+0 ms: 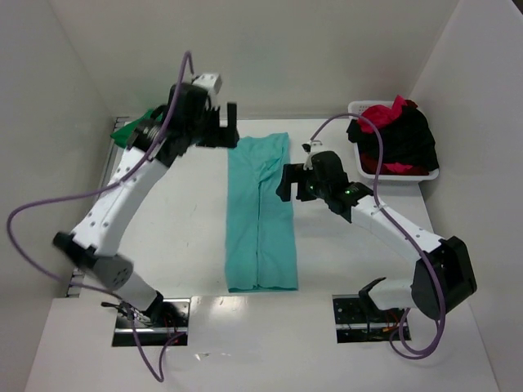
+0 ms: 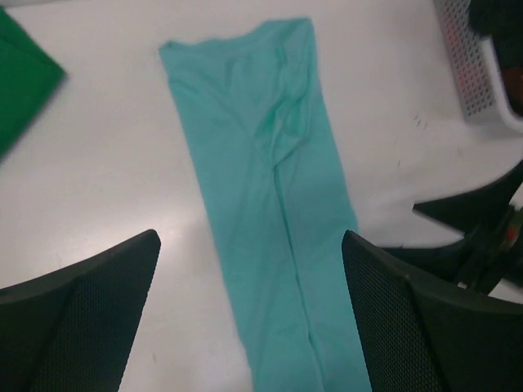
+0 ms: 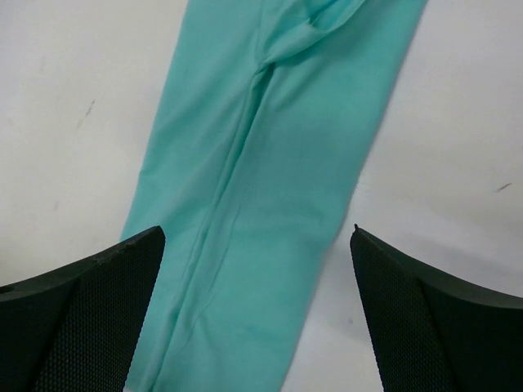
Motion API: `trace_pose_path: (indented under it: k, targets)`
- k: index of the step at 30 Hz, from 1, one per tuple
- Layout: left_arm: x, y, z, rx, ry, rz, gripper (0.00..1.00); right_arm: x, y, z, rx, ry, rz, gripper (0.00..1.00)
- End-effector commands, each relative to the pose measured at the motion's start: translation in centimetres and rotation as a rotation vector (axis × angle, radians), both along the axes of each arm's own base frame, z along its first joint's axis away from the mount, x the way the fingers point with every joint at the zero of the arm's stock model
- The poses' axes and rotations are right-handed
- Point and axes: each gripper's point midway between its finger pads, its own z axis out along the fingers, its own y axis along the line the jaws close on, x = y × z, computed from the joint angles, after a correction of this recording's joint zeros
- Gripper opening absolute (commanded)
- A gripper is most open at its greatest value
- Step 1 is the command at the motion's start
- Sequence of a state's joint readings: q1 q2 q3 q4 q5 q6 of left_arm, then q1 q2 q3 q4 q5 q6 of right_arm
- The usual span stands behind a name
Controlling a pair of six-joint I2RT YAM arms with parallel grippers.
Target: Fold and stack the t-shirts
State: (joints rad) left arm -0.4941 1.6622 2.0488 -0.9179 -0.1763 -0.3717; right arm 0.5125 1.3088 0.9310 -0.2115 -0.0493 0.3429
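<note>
Across the middle of the white surface (image 1: 180, 245), stretched from the near edge toward the far wall as a long narrow strip: light teal t-shirt (image 1: 260, 212), both sides folded inward to meet along a lengthwise crease, with a small pucker of cloth toward the far end. At far right, against the side wall: white plastic basket (image 1: 409, 177), heaped with a black t-shirt (image 1: 409, 139) and a red t-shirt (image 1: 384, 113) rising above the rim. At the far left corner: dark green t-shirt (image 1: 131, 131), partly hidden behind the left arm, well apart from the teal one. Beside the strip's far-left corner: left claw (image 1: 231, 125), raised, fingers spread wide, gripping nothing. Over the strip's right edge: right claw (image 1: 283, 184), likewise spread wide and empty, teal cloth showing between its fingers in the wrist view; no contact with the cloth.
</note>
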Motion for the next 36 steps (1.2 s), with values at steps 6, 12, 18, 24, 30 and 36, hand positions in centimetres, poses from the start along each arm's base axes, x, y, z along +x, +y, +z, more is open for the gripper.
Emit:
trace_pose_path:
  k: [6,12,18,24,30,36]
  targets:
    - [-10.4,0.6,-15.7,-0.24,0.302,-0.03,1.0,-5.3,1.2,-2.6,0.207,0.251,-0.03,1.0]
    - [-14.8,0.2,-19.4,-0.279,0.421,-0.084,1.0,-9.4,0.0,-4.9,0.271,0.382,-0.095,1.0]
    - [-18.5,0.1,-22.0,-0.32,0.543,-0.115,1.0,-13.1,-0.8,-7.6,0.242,0.484,-0.141,1.0]
    - [-22.0,-1.2,-23.9,-0.341,0.669,-0.1,1.0,-16.6,-1.5,-10.7,0.199,0.617,-0.198,0.98]
    - [-25.0,-3.5,-27.0,-0.23,0.799,-0.101,1.0,-18.6,-1.6,-11.6,0.182,0.675,-0.182,0.94]
    - [-26.6,-3.5,-27.7,-0.224,0.841,-0.041,1.0,-20.4,-0.9,-11.5,0.194,0.705,-0.141,0.91]
